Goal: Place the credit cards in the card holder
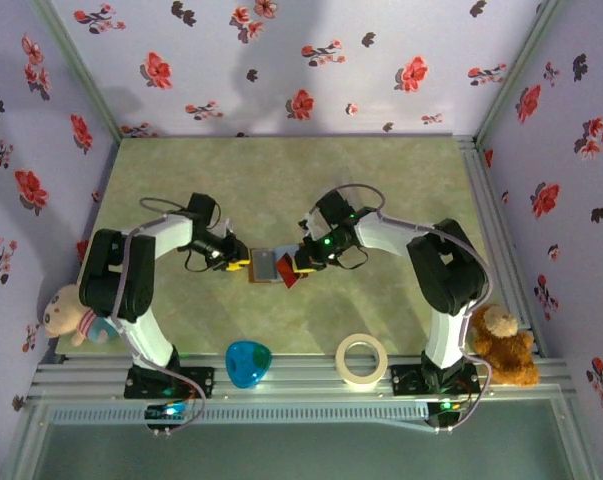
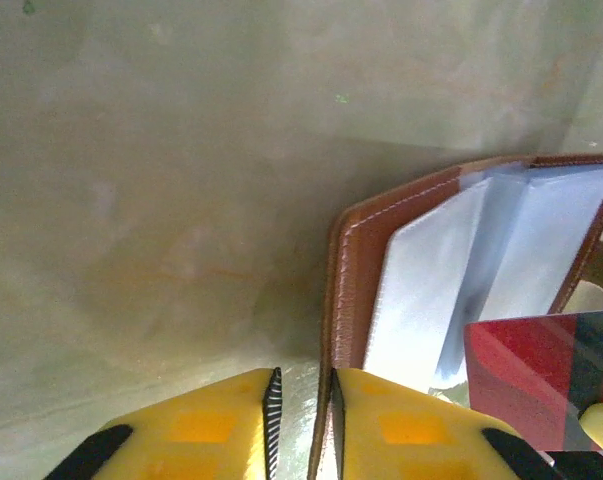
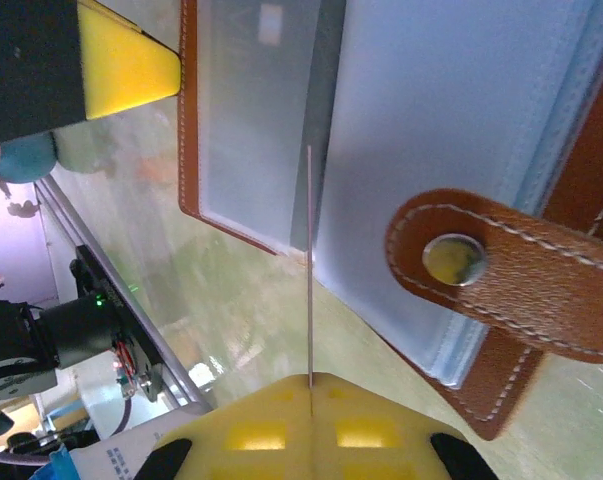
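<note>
Both arms at the open card holder (image 2: 421, 290).
The left gripper (image 2: 301, 435) is closing on the holder's brown cover edge; the right gripper (image 3: 310, 395) is clamped on a red card (image 2: 526, 375), with the holder just beyond its fingertips.

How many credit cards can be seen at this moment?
1. A red card is pinched in the right gripper, with its edge toward the open card holder. Others may be hidden inside its sleeves.
</note>
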Controlling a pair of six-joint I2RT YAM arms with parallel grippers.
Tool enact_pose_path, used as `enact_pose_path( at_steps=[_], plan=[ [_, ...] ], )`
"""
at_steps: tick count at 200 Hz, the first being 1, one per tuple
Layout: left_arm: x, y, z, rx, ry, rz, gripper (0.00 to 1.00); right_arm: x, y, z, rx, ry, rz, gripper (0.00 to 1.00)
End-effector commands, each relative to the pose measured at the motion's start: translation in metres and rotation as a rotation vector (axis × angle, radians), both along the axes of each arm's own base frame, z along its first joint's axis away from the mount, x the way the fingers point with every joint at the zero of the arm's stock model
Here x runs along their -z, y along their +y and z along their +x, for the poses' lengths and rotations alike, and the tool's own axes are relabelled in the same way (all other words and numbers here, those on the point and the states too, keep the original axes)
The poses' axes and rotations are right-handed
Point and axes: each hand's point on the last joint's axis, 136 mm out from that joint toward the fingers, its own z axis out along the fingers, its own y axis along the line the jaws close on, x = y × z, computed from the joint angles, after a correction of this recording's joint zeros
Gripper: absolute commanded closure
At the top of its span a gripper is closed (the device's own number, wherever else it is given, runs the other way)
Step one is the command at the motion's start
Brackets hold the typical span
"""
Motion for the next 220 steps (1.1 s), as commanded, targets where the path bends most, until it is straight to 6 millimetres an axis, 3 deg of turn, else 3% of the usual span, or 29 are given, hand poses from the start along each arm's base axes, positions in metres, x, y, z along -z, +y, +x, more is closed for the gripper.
enact_pose_path(
  at_steps=[1, 43, 79, 128, 220],
  plan=[
    [0.003, -0.005, -0.02, 0.027, 0.049, -0.021, 0.8, -0.012, 0.009, 0.004, -0.034, -0.002, 0.049, 1.0],
    [0.016, -0.008, -0.021, 0.024, 0.074, -0.016, 0.88, 0.007, 0.004, 0.007, -0.022, 0.034, 0.001, 1.0],
    [0.02, -0.003, -0.019, 0.035, 0.068, 0.027, 0.92, 0.009, -0.002, 0.009, -0.007, 0.032, -0.009, 1.0],
    [0.026, 0.004, -0.018, 0.042, 0.077, 0.076, 0.92, 0.017, -0.007, 0.012, -0.017, 0.049, -0.025, 1.0],
    [0.03, 0.004, -0.015, 0.034, 0.082, 0.087, 0.92, 0.029, 0.002, 0.006, -0.05, 0.103, 0.007, 1.0]
  ],
)
